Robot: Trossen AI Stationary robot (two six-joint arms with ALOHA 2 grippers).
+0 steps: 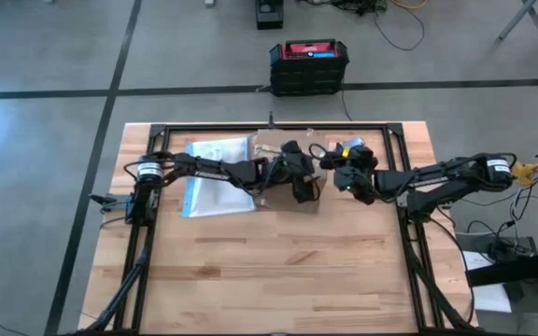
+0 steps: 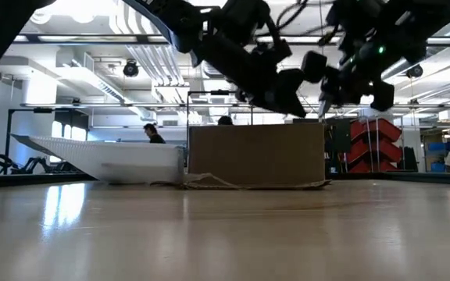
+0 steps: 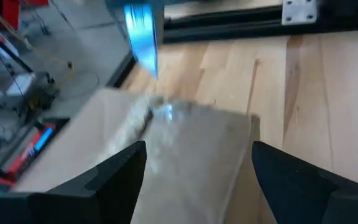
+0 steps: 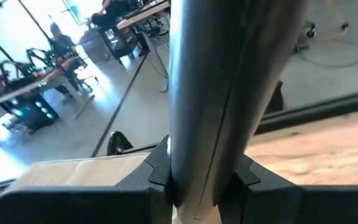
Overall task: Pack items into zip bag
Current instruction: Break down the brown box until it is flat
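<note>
Zip bag [image 1: 218,175] beside cardboard box [image 2: 256,154]

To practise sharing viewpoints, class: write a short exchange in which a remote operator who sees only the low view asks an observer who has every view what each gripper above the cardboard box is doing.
Operator: From the low view I can't tell. Is the left gripper open?
Observer: Yes. Its wrist view shows the fingers spread wide above the cardboard box, holding nothing.
Operator: And the right gripper?
Observer: Its wrist view shows it shut on a grey stick-like tool.
</note>
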